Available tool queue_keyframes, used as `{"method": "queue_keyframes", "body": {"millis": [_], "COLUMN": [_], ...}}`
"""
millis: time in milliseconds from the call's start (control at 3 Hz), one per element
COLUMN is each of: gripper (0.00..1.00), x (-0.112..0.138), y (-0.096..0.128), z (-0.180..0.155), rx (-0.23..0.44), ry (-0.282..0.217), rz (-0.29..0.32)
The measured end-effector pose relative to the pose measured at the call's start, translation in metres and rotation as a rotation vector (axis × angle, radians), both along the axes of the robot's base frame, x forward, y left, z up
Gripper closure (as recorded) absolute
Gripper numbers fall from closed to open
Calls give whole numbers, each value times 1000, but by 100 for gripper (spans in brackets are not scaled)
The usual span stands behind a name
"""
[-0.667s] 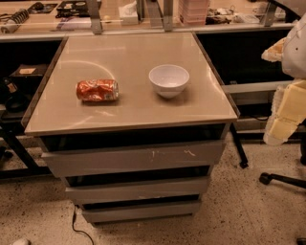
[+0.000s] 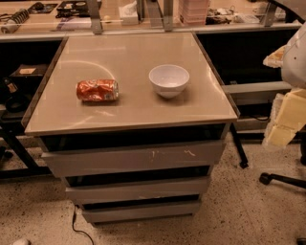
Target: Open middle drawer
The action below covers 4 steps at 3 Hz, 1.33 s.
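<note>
The middle drawer is a plain grey flat front, second of three in the cabinet under the beige tabletop, and it looks shut. Above it is the taller front with white scratch marks. Below it is the narrowest front. My gripper shows as pale yellow and white parts at the right edge of the view. It is to the right of the cabinet, well above tabletop height, and touches nothing.
A crushed red can lies on its side on the tabletop and a white bowl stands beside it. A cluttered bench runs behind. An office chair base and a floor cable lie near the cabinet.
The arm parts at the right edge have shifted slightly downward. The cabinet, the can and the bowl have not moved.
</note>
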<state>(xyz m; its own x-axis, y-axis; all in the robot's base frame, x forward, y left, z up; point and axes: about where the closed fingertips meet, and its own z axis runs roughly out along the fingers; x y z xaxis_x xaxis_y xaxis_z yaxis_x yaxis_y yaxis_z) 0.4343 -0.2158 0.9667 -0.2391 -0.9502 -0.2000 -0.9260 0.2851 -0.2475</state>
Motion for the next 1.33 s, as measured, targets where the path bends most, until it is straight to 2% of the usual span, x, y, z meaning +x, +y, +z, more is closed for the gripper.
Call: {"method": "queue_keyframes", "body": {"millis": [333, 1000, 1333], "gripper": [0, 0, 0], "x": [-20, -79, -79], "y": [11, 43, 44], "z": [-42, -192, -192], "rx": [24, 92, 92], "ry": [58, 344, 344], "rz": [-13, 59, 59]}}
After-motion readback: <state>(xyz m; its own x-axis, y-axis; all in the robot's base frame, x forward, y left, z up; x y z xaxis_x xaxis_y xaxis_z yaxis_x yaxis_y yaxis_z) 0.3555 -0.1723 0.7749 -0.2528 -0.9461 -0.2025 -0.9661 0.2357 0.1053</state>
